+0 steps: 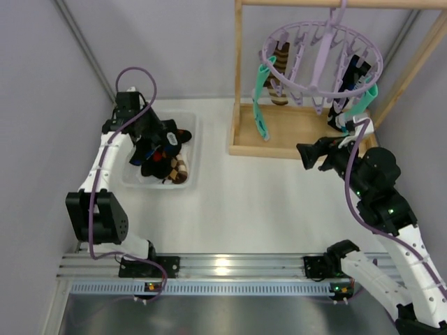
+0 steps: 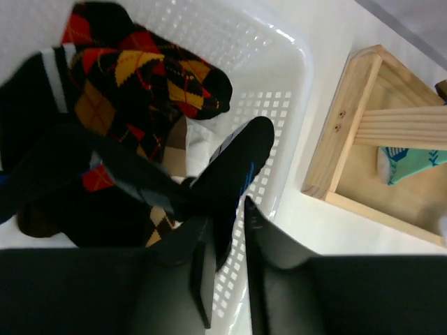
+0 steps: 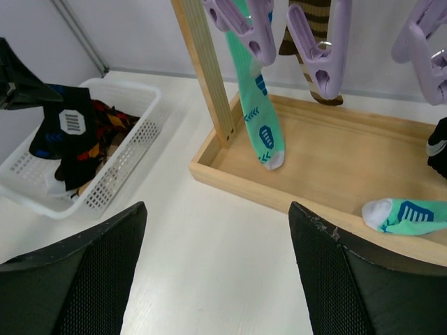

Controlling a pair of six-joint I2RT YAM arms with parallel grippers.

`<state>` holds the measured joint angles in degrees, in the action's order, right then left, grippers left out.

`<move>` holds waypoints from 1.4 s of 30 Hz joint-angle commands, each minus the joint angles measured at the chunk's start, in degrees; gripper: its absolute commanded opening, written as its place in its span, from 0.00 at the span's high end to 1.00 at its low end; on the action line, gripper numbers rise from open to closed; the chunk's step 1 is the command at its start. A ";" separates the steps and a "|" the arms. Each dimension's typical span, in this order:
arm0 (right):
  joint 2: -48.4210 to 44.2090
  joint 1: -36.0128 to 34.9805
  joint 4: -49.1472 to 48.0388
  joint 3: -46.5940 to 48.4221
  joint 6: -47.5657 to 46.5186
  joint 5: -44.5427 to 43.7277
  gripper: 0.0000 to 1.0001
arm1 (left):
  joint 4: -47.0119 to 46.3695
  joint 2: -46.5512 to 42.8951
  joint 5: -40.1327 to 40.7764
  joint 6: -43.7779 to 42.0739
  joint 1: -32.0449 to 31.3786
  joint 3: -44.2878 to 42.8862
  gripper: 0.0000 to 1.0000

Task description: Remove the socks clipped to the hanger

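Dark sock [image 2: 234,167] with blue patch is being let go by the opening left claw [image 2: 225,220] over the white basket [image 2: 279,105] of argyle socks [image 2: 133,77]. Right claw [image 3: 216,216] is wide and empty above the worktop [image 3: 209,265], near the wooden rack base [image 3: 335,160]. Farther back, mint-green sock [image 3: 262,118] and brown striped sock [image 1: 279,94] hang clipped to the purple hanger [image 1: 323,59].

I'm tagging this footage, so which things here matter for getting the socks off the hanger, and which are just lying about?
Job: purple hanger; mint-green sock clipped to it; dark sock in the left gripper; right gripper, jaws open; white basket of socks.
Lying about: wooden rack; metal rail.
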<state>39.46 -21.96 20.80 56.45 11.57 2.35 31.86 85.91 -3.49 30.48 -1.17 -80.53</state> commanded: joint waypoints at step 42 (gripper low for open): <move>-20.30 0.33 -2.42 -16.71 9.35 8.35 0.06 | -49.08 21.48 19.48 -20.63 -41.72 -1.97 0.02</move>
<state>20.43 -21.96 20.47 41.47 19.59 4.86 -9.80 104.36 8.69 12.36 -43.33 -76.42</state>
